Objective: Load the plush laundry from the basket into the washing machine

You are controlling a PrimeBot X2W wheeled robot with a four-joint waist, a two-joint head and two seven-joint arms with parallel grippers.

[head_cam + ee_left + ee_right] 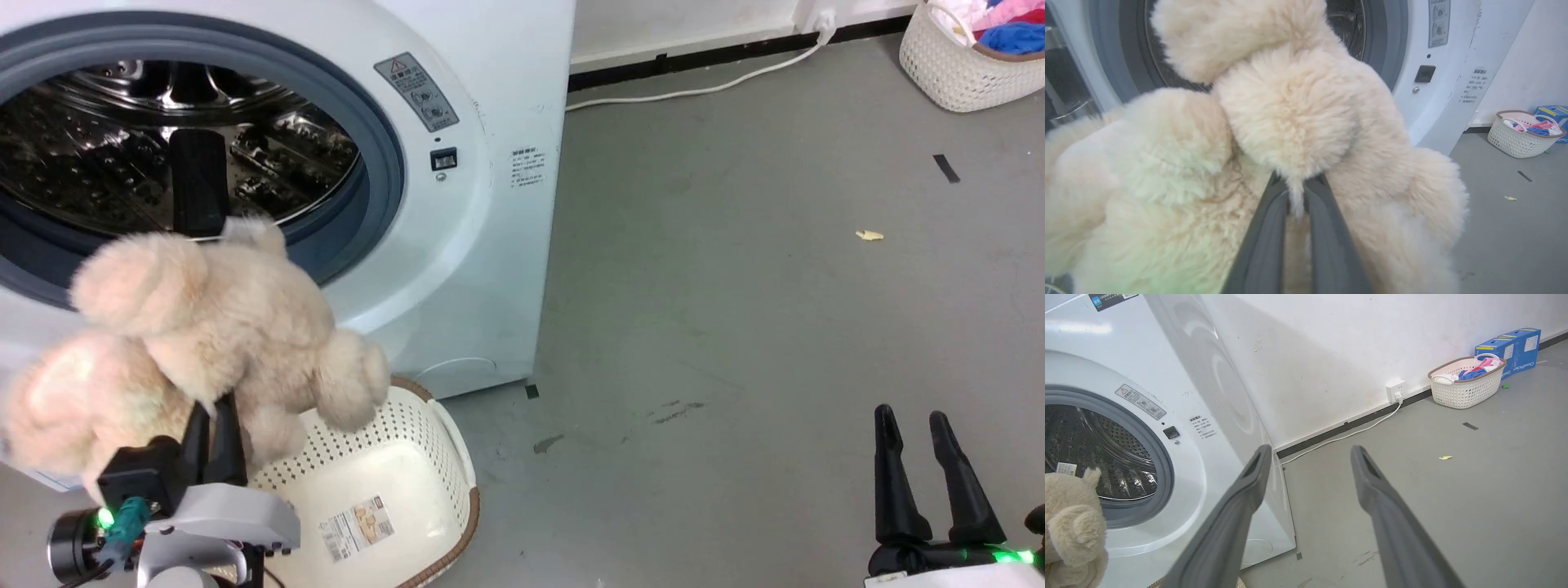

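Left gripper [1297, 185] pinches the plush laundry [220, 327] mid-body; it looks soft, light and floppy, with the washing machine [457, 245] at twelve o'clock.

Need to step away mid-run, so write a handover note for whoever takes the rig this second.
Left gripper: shut on the plush laundry, holding it aloft.
Right gripper: open, holding nothing, well above the floor.
Plush: in front of the open mouth of the washing machine, outside the drum, above the basket, which sits on the floor against the washer.
Done: plush lifted out of the basket.
Left: carry it through the opening, release it inside the drum, withdraw.
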